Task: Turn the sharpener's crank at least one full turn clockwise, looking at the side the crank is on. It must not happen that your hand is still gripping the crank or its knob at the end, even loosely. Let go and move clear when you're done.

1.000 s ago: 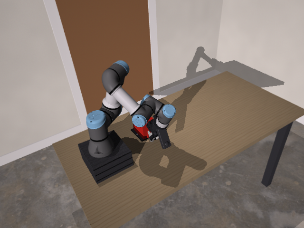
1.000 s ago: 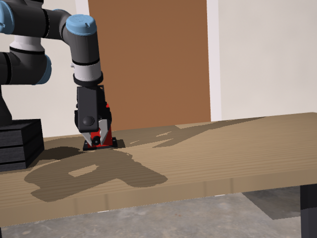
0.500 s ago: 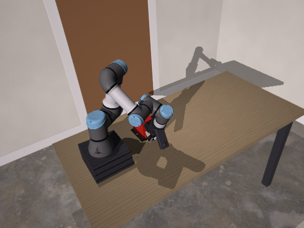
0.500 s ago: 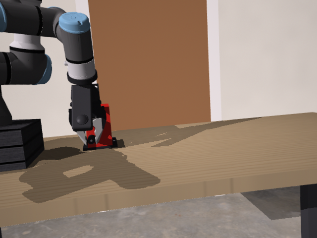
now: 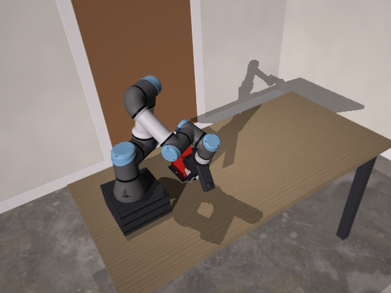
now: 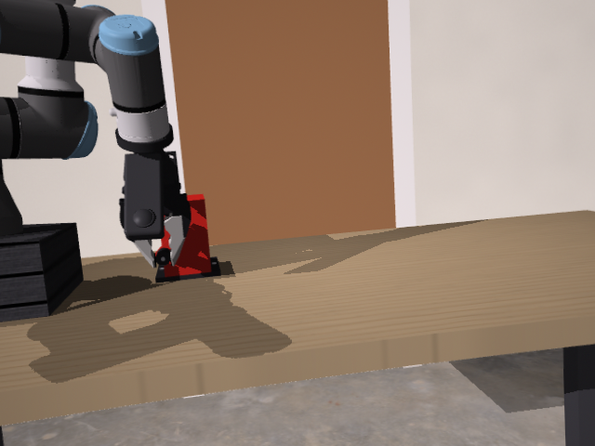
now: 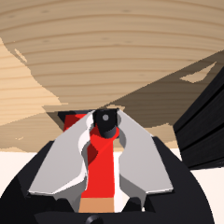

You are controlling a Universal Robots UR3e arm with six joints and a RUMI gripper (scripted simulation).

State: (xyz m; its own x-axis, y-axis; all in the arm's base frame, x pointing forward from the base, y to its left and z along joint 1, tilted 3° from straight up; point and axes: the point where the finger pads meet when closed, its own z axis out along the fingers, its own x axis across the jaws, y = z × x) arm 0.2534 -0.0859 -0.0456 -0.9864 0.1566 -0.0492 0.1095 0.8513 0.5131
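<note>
on the wooden table, the pincer grips the black crank knob of the red sharpener just behind it.

I see matt, grained wood on the tabletop beneath my gripper; its fingers look smooth pale-grey metal, clamping the sharpener's glossy black plastic crank knob
</note>
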